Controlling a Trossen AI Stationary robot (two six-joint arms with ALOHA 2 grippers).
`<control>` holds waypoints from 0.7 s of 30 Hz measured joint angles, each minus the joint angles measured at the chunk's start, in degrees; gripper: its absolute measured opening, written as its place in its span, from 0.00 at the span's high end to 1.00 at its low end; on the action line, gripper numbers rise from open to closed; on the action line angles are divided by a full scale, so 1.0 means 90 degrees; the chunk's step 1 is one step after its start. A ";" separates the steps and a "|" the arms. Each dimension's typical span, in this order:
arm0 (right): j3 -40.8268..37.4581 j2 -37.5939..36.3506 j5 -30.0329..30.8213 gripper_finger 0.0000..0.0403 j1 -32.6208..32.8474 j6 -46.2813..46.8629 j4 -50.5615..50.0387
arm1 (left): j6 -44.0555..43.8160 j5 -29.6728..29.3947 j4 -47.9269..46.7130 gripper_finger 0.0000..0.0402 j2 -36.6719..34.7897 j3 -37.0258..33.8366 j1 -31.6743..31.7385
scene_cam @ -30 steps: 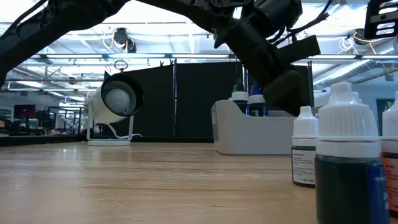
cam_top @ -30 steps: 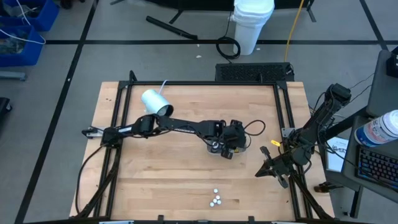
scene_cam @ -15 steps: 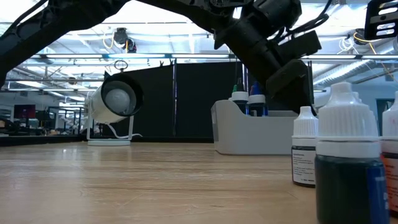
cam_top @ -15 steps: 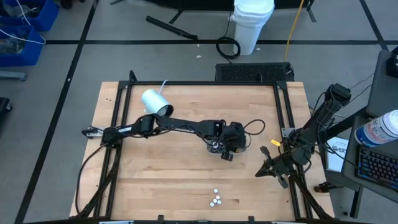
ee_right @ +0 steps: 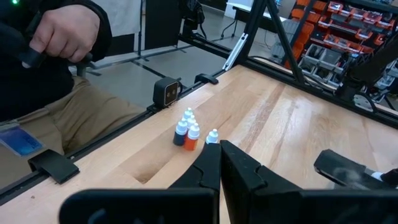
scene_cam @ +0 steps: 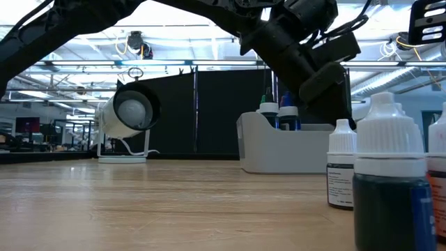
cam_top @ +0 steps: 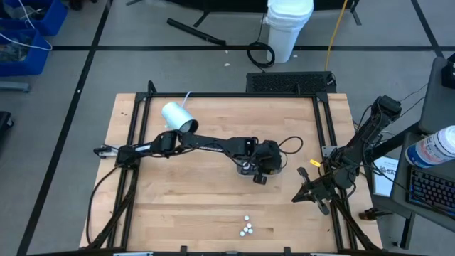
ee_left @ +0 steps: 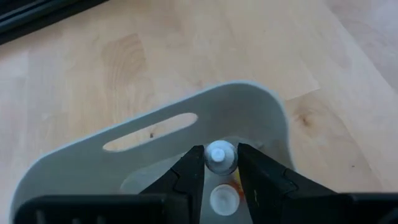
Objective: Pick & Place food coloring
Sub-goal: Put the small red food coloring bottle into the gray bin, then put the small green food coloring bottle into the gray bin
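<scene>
While fingers (ee_left: 193, 171) flank it, bottle (ee_left: 219, 154) stands.

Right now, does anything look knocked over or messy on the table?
Nothing stands out. The bottles near the table's front edge stand upright in a small cluster, and the ones in the grey tray are upright too. The left pincer sits over the tray with a bottle between its fingers.

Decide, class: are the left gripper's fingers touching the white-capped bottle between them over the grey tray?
Cannot tell. In the left wrist view the bottle sits between the left gripper's fingers above the tray, but neither contact nor a gap shows plainly.
</scene>
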 joint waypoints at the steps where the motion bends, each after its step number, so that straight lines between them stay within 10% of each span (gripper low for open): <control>1: 0.0000 0.0000 0.0000 1.00 0.0000 0.0034 0.0000 | 0.0000 0.0021 0.0000 0.74 0.0000 0.0000 -0.0011; 21: -0.0002 0.0003 0.0000 1.00 0.0000 0.0117 -0.0002 | 0.0246 -0.0833 -0.0583 0.60 -0.0190 0.1042 -0.0279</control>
